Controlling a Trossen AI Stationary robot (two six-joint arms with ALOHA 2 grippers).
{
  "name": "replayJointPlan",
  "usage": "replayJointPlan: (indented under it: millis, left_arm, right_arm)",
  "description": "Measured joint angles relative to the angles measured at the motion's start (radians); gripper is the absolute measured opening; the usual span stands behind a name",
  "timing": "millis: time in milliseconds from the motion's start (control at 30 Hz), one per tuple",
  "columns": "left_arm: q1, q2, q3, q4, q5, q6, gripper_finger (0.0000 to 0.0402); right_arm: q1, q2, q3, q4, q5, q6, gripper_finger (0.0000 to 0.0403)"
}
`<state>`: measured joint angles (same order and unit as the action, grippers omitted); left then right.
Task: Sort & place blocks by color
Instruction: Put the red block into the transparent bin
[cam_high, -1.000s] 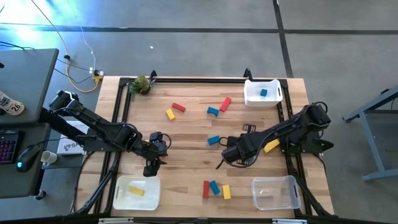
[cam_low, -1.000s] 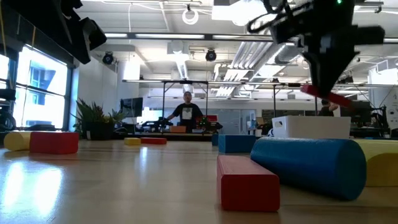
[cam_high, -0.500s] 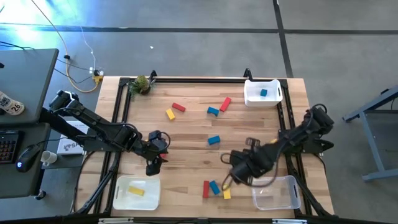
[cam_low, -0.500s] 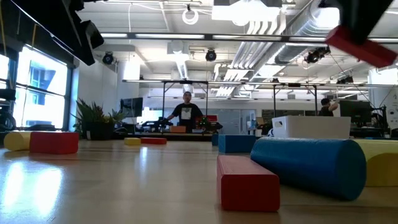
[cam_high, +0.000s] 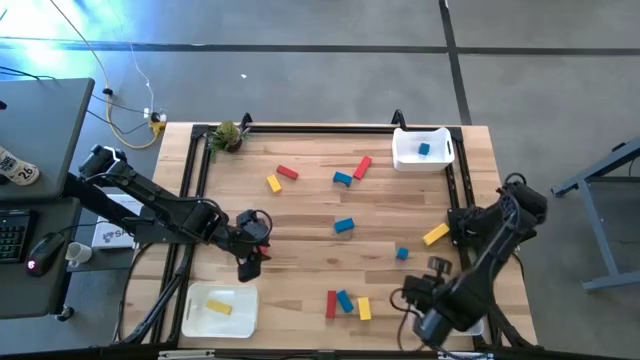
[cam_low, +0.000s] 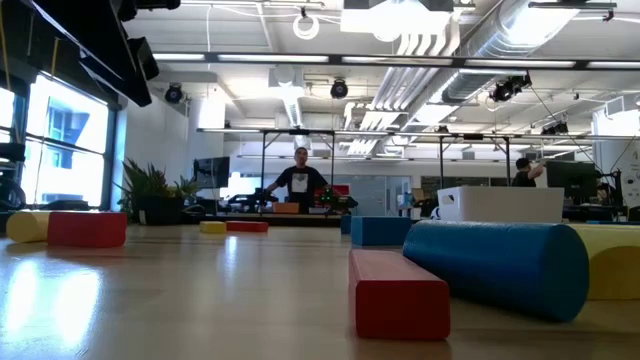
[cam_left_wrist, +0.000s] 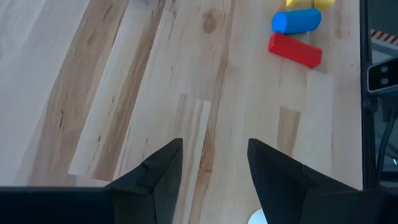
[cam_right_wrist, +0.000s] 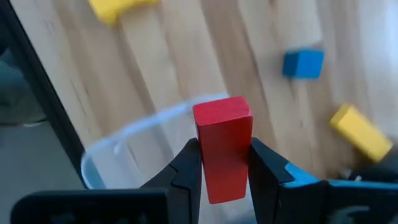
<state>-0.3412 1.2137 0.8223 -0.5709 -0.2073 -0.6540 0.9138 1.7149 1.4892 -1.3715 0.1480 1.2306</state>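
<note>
My right gripper is shut on a red block and hangs over the clear bin at the table's near right; in the high view its arm hides both. My left gripper stands open with nothing between its fingers, above bare wood at the near left. Loose blocks lie flat on the table: a red, blue and yellow cluster near the front, a blue, a small blue and a yellow mid-table, and others farther back. My right gripper pinches the red block by two opposite long sides between its two fingers. The fingers come from above, pointing down, and lie across the block. The block is lifted clear, above the clear bin's rim.
A white bin at the far right holds a blue block. A white bin at the near left holds a yellow block. A green leafy clump sits at the far left corner. A black frame edges the table.
My right gripper has swung from mid-table toward the near right corner with the red block, rising out of the low view, and now stands over the clear bin. This has uncovered the small blue block and the yellow block mid-table.
</note>
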Motion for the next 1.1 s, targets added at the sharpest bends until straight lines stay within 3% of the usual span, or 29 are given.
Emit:
replayJointPlan:
  millis: [300, 567, 833, 1100]
  left_arm:
    - [0.000, 0.000, 0.000, 0.000, -0.071, -0.071, 0.0168]
    - [0.000, 0.000, 0.000, 0.001, -0.120, -0.080, 0.0168]
    - [0.000, 0.000, 0.000, 0.002, -0.178, -0.074, 0.0168]
    - [0.031, 0.000, 0.000, 0.030, -0.233, 0.053, 0.0168]
  right_arm:
    - [0.110, 0.001, -0.183, 0.105, -0.178, 0.053, 0.0074]
    - [0.118, 0.001, -0.328, 0.287, -0.314, 0.054, 0.0095]
    - [0.092, 0.001, -0.340, 0.303, -0.331, 0.042, 0.0104]
    - [0.050, 0.001, -0.340, 0.311, -0.387, 0.008, 0.0121]
